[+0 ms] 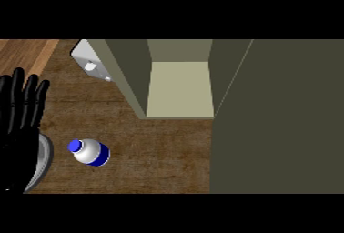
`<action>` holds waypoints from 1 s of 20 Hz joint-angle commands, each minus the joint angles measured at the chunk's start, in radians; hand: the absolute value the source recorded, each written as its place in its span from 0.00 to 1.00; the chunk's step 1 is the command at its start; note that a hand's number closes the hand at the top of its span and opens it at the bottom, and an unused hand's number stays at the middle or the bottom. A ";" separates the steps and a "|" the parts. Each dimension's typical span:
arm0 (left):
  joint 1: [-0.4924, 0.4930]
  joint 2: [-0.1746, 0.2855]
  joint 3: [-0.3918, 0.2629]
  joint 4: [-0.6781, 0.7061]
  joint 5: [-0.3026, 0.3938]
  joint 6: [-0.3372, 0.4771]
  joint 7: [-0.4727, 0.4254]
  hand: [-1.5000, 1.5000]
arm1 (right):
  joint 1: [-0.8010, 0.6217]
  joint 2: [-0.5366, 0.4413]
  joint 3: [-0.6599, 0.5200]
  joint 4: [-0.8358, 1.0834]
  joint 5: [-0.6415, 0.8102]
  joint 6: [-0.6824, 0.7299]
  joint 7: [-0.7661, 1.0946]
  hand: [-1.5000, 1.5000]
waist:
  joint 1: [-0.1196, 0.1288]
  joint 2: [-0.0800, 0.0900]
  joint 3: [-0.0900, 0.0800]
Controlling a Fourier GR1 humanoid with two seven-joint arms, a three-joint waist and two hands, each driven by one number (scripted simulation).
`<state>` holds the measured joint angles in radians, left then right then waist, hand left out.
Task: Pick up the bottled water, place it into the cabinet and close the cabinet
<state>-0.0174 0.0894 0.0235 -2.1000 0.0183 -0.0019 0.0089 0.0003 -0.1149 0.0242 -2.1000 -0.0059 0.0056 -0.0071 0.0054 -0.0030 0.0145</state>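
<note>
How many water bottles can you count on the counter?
1. The bottle sits on the counter, left of and in front of the open cabinet. Others may hide behind the cabinet's door.

Bottled water (88, 152) stands on the counter (161, 154), left of and before the cabinet (180, 88).

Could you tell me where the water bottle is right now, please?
In the head view, the bottle sits on the counter at lower left, just right of the resting left hand and below-left of the open cabinet.
</note>
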 commanded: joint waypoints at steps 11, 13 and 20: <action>0.302 -0.089 -0.067 -0.241 -0.054 0.442 0.156 0.00 | 0.210 0.027 0.196 -0.222 -0.091 0.092 0.121 0.00 | 0.006 -0.005 -0.014; 0.288 -0.089 -0.067 -0.329 -0.107 0.460 0.269 0.00 | 0.276 0.012 0.215 -0.260 -0.086 0.110 0.117 0.00 | -0.004 -0.002 -0.013; 0.424 -0.089 -0.285 -0.526 -0.288 0.539 0.357 0.00 | 0.220 0.052 0.310 -0.386 0.002 0.026 0.280 0.00 | 0.001 -0.001 -0.014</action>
<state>0.3094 0.0059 -0.1246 -2.4536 -0.1381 0.4809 0.3177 0.2259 -0.0676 0.3094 -2.4400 -0.0261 0.0510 0.2142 0.0039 -0.0042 0.0006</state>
